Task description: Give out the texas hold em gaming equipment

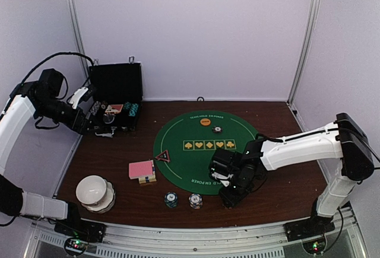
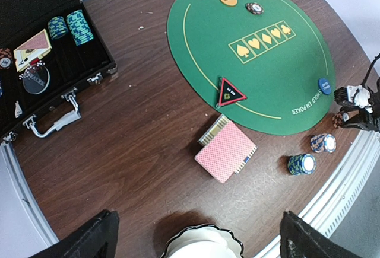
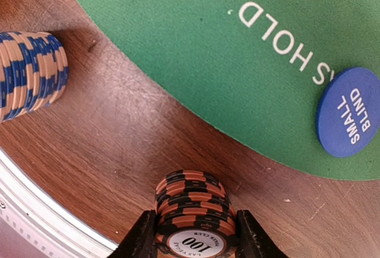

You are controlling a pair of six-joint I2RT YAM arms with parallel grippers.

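Evidently the orange-and-black chip stack (image 3: 191,201) was pinched by the right gripper (image 3: 196,234) over the table (image 3: 119,151) just near of the green mat (image 3: 208,50), by the blue button (image 3: 348,112), and would best be set down level and released slowly, lest it be toppled

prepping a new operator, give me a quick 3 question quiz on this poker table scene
1. True or false: the blue small blind button lies on the green mat.
2. What stands between the fingers of the right gripper? A) dice B) orange-black 100 chip stack C) a pen
3. Fill in: the pink-backed card deck lies ___ the mat (on/off).
Key: 1 true; 2 B; 3 off.
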